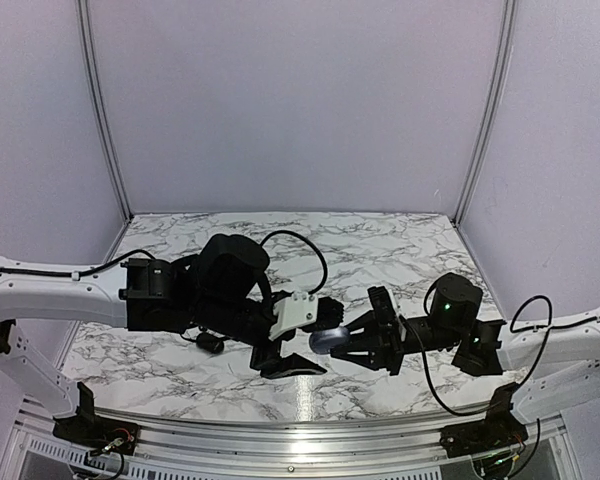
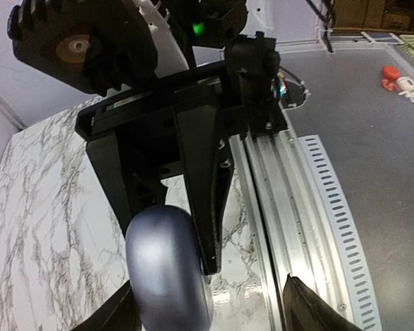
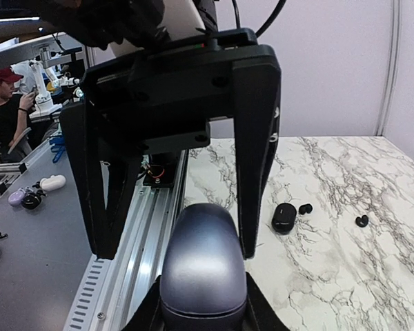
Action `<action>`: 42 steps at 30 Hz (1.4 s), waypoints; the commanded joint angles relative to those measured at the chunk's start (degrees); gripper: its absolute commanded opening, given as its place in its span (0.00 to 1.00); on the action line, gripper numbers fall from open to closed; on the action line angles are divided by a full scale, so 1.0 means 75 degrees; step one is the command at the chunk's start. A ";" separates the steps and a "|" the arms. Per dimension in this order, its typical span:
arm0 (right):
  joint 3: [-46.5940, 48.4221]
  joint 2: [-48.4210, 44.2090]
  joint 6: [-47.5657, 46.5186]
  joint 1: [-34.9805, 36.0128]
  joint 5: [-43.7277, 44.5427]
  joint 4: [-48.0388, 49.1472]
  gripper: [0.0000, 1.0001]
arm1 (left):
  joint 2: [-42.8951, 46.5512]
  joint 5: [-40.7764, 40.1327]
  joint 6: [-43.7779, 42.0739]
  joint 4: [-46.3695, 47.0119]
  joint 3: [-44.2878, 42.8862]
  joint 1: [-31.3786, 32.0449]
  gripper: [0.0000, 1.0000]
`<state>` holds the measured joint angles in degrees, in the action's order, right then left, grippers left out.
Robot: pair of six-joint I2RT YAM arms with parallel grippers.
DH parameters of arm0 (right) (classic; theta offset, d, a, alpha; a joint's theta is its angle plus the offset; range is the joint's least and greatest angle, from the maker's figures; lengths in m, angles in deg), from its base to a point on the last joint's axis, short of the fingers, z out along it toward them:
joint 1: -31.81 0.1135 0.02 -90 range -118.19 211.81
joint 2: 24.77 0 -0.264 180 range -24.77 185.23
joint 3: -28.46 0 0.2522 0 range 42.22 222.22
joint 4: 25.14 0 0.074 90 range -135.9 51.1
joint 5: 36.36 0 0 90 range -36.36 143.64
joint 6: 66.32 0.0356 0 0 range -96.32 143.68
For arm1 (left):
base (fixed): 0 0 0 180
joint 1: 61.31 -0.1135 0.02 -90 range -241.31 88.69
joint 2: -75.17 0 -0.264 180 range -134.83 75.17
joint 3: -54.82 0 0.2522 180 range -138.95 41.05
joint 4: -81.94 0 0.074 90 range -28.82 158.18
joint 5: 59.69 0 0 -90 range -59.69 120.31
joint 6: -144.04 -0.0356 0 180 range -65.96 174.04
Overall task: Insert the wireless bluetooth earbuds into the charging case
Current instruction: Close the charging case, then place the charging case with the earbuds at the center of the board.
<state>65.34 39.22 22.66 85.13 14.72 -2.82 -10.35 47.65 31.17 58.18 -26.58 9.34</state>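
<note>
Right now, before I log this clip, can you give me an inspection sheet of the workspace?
Surface: marble-pattern table, metal rail along its near edge.
Job's things: grey case held off the table; black case and two black earbuds lying on the table; grey earbuds not seen.
Clutter: nothing seen.
End effectors: right end effector shut on the grey case; left end effector open, fingers either side of it.
Cables: black cable loops above the left arm; another hangs below the right arm.
Surroundings: pale wall panels; person in red cap beyond a grey bench.
</note>
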 commanded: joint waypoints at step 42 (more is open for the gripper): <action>0.5248 0.7099 0.2011 -0.3942 0.0657 -0.1877 0.12 | 0.1245 -0.4009 0.5537 0.1559 0.2735 -0.3183 0.99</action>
<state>102.21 90.89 36.00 58.05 20.45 -16.07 -0.08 16.40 70.47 73.39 -6.71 -13.37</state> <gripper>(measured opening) 0.282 0.989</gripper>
